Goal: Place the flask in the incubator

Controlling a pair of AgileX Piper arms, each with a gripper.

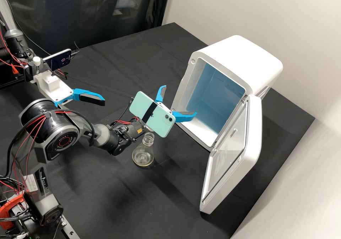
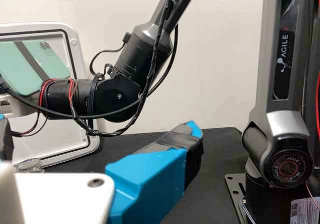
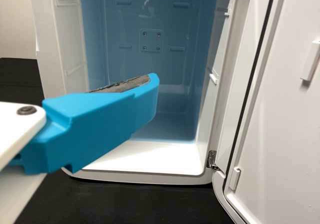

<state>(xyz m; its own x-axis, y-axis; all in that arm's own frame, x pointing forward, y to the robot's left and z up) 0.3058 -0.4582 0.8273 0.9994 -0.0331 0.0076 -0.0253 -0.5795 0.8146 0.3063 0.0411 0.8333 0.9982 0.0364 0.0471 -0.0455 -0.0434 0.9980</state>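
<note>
**A:** What takes up most of the scene?

**B:** A black laboratory bench (image 1: 117, 196) set against a pale wall. On its far right stands the white incubator (image 1: 245, 59). Its door (image 1: 248, 132) is swung wide on the right-hand hinge and the pale blue chamber faces the arms.

**A:** And the arms?

**B:** Both dark grey arms come in from the left. The right arm (image 1: 106, 137) stretches low across the bench toward the incubator and carries a mint-green phone (image 1: 152, 114) strapped at its wrist. The left arm (image 1: 16, 42) sits farther back at the left edge.

**A:** How do the grippers stand?

**B:** The right gripper (image 1: 179, 100) hovers just before the incubator's opening. Its blue fingers (image 1: 161, 92) are spread wide apart with nothing between them. In its own wrist view one finger points straight into the blue chamber. The left gripper (image 1: 100, 100) hangs above the bench, well apart from the incubator. It is open.

**A:** Where is the flask?

**B:** The clear glass flask (image 1: 143, 153) stands upright on the bench, outside the incubator. It is just beneath the right arm's wrist, near the chamber's lower corner, and neither gripper touches it.
</note>
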